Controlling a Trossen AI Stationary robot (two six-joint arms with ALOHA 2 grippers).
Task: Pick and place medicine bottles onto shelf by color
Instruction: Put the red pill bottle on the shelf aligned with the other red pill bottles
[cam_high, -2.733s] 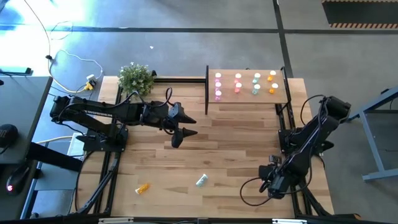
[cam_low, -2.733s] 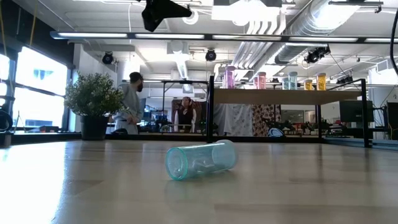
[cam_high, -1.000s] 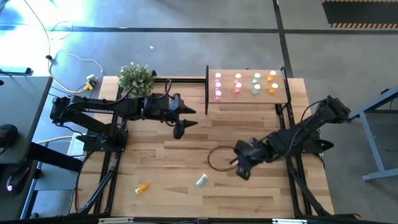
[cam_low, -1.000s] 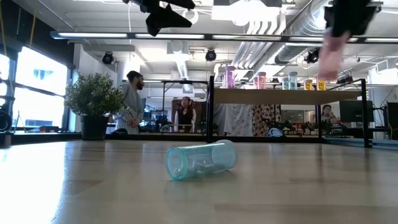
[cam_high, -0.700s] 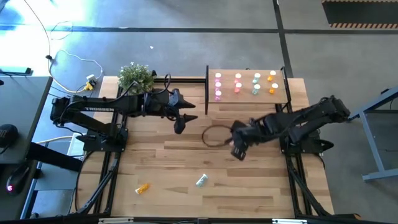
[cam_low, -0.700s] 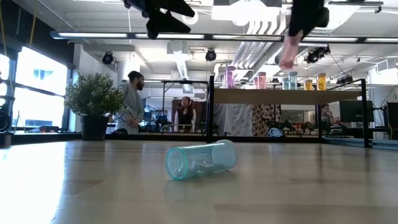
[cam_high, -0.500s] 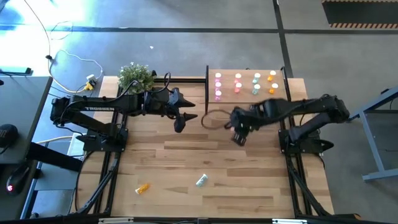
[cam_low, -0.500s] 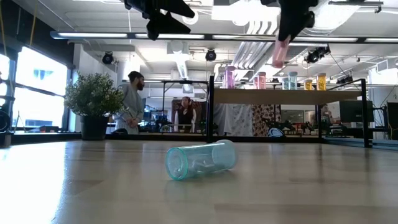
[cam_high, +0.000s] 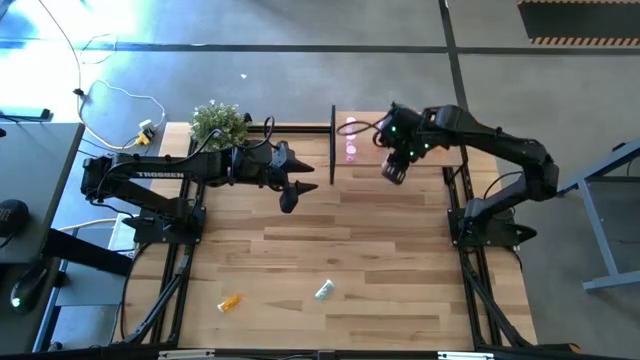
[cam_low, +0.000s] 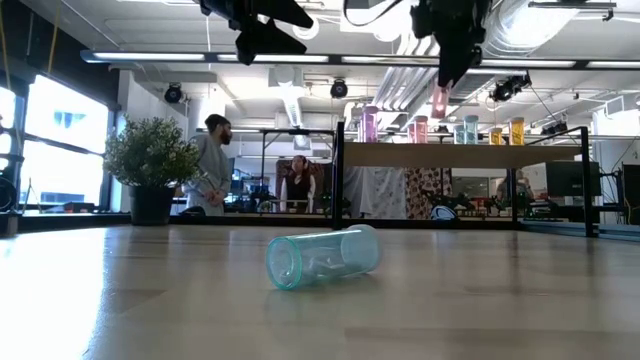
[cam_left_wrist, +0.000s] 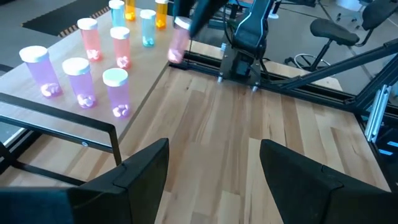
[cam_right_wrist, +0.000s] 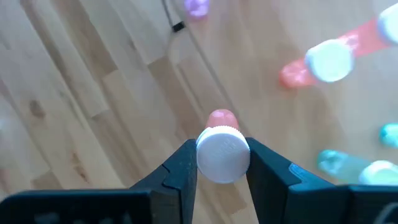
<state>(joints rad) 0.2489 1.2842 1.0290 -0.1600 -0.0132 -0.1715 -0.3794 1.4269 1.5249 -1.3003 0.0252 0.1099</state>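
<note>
My right gripper is shut on a red-pink, white-capped medicine bottle held high over the near edge of the light-wood shelf. Pink, red-pink, pale green and orange bottles stand upright in rows on the shelf. My left gripper hangs open and empty above the table, left of the shelf. A pale green bottle and an orange bottle lie on their sides near the table's front. My right gripper pinches the bottle at its white-capped top end between its two fingers. The fingers come from above, pointing down. The bottle hangs below them, nearly upright and clear of the shelf and table; it also shows in the left wrist view.
A leafy potted plant stands at the table's far left. The shelf's dark upright panel stands between my left gripper and the bottles. People stand in the room beyond the table.
My right gripper has carried the red-pink bottle from the table's front right toward the far edge, up to the shelf's near edge. The bottle has been gripped and lifted clear of the table.
</note>
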